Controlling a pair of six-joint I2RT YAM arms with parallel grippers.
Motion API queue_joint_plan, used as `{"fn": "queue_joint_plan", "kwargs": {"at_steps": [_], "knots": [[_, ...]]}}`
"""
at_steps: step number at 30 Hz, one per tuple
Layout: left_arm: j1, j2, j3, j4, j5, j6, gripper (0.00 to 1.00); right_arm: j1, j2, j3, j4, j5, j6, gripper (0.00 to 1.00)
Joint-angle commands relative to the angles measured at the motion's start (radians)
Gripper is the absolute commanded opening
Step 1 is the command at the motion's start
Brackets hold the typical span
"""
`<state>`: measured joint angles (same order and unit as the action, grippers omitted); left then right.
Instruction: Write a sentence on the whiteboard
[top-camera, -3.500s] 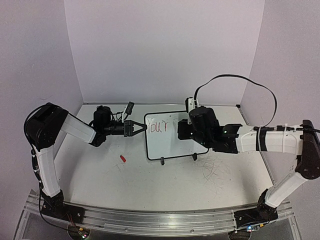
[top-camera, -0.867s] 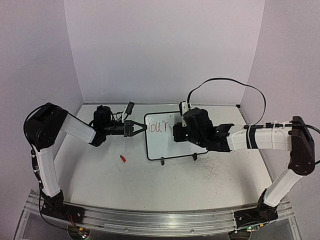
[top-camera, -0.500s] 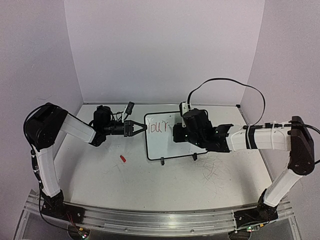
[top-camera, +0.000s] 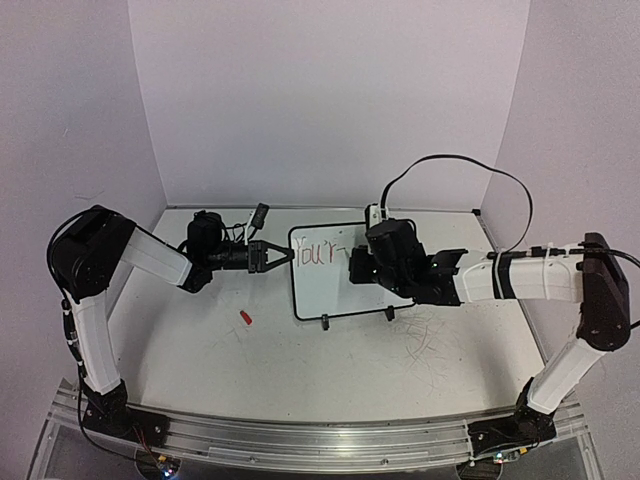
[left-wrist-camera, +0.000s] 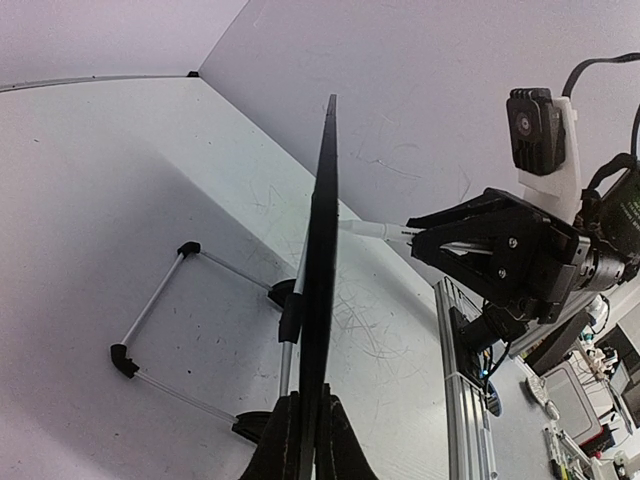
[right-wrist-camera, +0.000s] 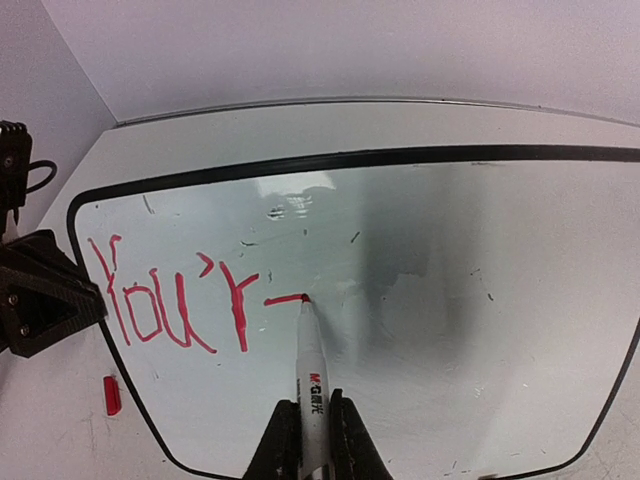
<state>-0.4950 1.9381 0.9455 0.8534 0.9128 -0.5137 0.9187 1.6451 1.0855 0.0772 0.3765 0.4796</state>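
Left hand (top-camera: 287, 255) closed tight, arm reaching inward, right hand (right-wrist-camera: 313, 425) closed, forearm stretched leftward

One whiteboard (top-camera: 330, 290); one marker (right-wrist-camera: 312, 385); one red cap (top-camera: 245, 317).

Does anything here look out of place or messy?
A small red cap-like piece lies loose on the grey-white tabletop, left of the black-framed whiteboard. Grey scribble scuffs mark the table near the board's right foot.
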Motion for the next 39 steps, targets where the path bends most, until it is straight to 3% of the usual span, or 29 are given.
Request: {"fn": "queue_joint_plan", "kwargs": {"at_steps": [1,39], "knots": [[-0.014,-0.051,0.038,-0.013,0.038,0.003,0.00,-0.019,-0.030,-0.010,0.003,0.042,0.012,0.00],[-0.015,-0.060,0.035,-0.023,0.036,0.012,0.00,-0.027,0.038,0.056,0.064,-0.045,-0.041,0.00]]}}
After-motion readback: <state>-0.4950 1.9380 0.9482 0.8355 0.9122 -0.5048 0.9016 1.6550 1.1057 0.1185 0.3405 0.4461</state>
